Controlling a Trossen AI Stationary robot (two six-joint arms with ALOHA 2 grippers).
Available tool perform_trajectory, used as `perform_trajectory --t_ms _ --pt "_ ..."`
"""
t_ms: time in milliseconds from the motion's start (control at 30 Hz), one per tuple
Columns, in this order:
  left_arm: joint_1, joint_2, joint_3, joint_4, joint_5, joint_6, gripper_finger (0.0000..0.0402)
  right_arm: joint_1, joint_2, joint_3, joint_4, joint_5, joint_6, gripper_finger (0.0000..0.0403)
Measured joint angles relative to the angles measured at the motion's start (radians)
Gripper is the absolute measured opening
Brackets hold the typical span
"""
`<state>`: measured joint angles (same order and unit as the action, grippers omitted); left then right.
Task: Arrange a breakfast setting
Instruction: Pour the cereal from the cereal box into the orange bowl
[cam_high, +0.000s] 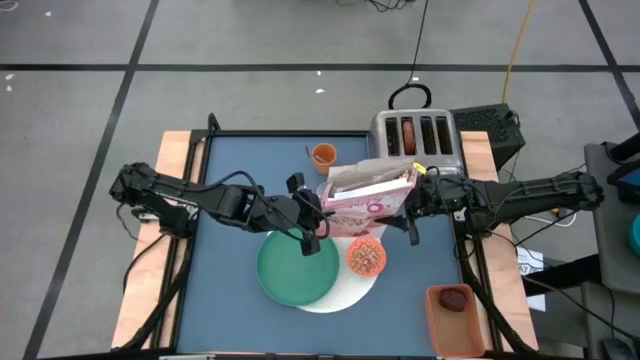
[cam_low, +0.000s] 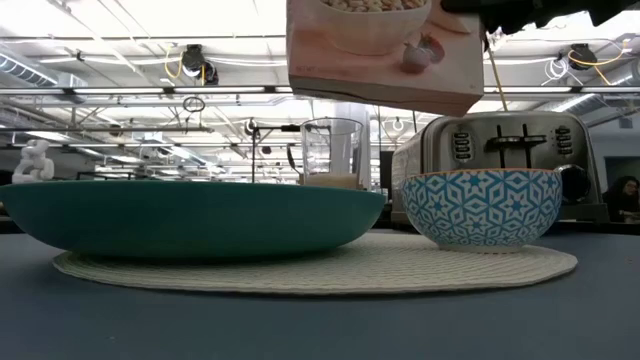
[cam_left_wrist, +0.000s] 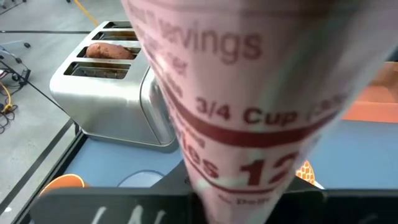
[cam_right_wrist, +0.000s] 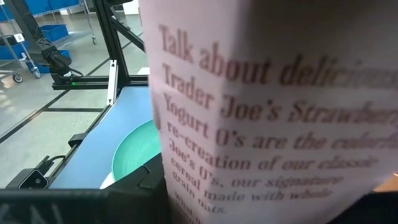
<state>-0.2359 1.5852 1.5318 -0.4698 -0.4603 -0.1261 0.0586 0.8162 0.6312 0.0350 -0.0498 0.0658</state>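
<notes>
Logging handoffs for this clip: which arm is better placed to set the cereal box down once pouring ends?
Probably the right. Both end effectors, left and right, flank the lifted pink cereal box above the small bowl. Bare blue table lies on the right's side; the green plate fills the left's.

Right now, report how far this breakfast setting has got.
Done: the green round plate and the small blue-patterned bowl, holding cereal, sit on the white woven placemat.

In hand: both grippers, left and right, hold the pink cereal box lifted above the bowl.

Left: the single reddish-brown piece in the silver toaster, the dark-red fruit in its orange tray, and the orange cup.
</notes>
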Motion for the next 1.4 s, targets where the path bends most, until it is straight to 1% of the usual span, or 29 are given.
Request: perform_trajectory --t_ms 133,600,700,800,933,1033,1167,1400 --pt "0.0 0.0 0.0 0.0 0.0 0.0 0.0043 0.0 0.0 0.0 0.0 0.0 0.0 0.0187" --pt "0.0 0.0 0.0 0.0 0.0 -0.001 0.0042 0.0 0.0 0.0 -0.001 -0.002 0.003 0.0191" --pt "0.0 0.0 0.0 0.0 0.0 -0.001 0.0042 0.0 0.0 0.0 -0.001 -0.003 0.017 0.0204" --pt "0.001 0.0 0.0 -0.002 -0.001 -0.003 0.0042 0.0 0.001 0.0 0.012 -0.003 0.047 0.0227" --pt "0.001 0.0 0.0 -0.009 -0.001 -0.002 0.0042 0.0 0.0 0.002 0.027 -0.003 0.049 0.0262" --pt "0.001 0.0 0.0 -0.007 -0.001 -0.002 0.0042 0.0 0.0 0.002 0.027 -0.002 0.049 0.0281" --pt "0.001 0.0 0.0 -0.007 -0.001 -0.001 0.0042 0.0 0.0 0.002 0.027 -0.002 0.046 0.0292" --pt "0.001 -0.007 0.0 0.0 -0.001 0.0 0.0042 0.0 -0.013 0.002 0.017 -0.001 0.046 0.0291"
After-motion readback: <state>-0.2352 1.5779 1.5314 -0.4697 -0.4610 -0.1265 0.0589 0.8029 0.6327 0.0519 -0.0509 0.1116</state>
